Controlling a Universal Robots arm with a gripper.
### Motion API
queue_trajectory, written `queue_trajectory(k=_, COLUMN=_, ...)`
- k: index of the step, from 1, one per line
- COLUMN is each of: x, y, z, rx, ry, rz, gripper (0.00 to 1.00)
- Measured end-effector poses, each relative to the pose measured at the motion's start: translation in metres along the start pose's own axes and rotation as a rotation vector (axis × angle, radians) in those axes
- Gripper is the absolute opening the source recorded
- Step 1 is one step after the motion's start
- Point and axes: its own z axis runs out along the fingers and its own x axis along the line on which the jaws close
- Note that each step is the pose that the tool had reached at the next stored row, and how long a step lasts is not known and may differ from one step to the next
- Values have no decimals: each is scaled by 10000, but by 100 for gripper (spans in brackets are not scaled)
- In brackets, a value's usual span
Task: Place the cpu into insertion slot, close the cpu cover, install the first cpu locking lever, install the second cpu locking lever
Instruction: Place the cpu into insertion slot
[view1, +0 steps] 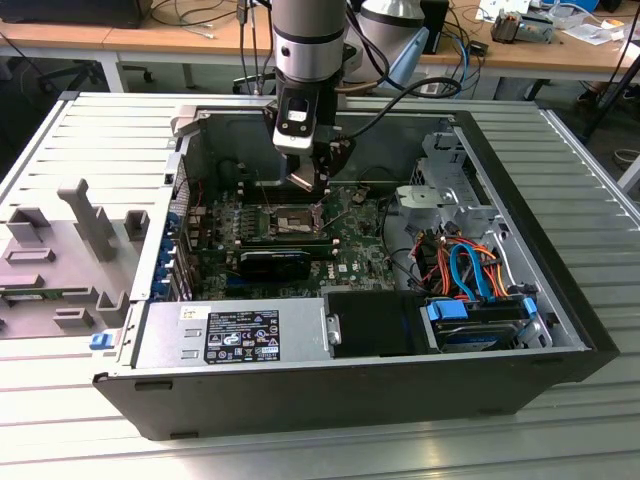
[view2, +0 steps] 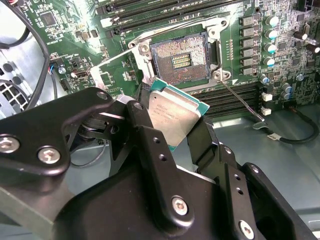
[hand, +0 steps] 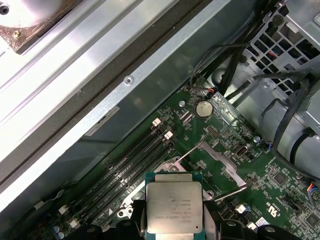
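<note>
My gripper (view1: 312, 185) hangs inside the open computer case, just above the motherboard. It is shut on the cpu (view2: 176, 112), a flat square chip with a silvery top, held by two opposite edges between black fingers (view2: 150, 135). In the first wrist view the cpu (hand: 172, 207) sits between the same fingers. The insertion slot (view2: 182, 60) lies bare a short way beyond the chip, its dark pin field showing. It is directly under the gripper in the exterior view (view1: 290, 218). The cpu cover (hand: 220, 162) stands swung open beside the slot. Two thin wire levers (view2: 242, 102) stick out unlatched.
Long memory slots (view2: 235, 92) run beside the socket. A black card (view1: 275, 262) lies just in front of it. The case wall (view1: 190, 190), power supply (view1: 230, 335) and drive cage with orange and blue cables (view1: 465, 270) ring the board. A grey fixture (view1: 70, 250) stands outside the case at the exterior view's left.
</note>
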Motion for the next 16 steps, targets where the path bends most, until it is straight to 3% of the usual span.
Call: queue_trajectory(k=16, x=0, y=0, z=3, rx=-3, ry=-8, rz=110, gripper=54)
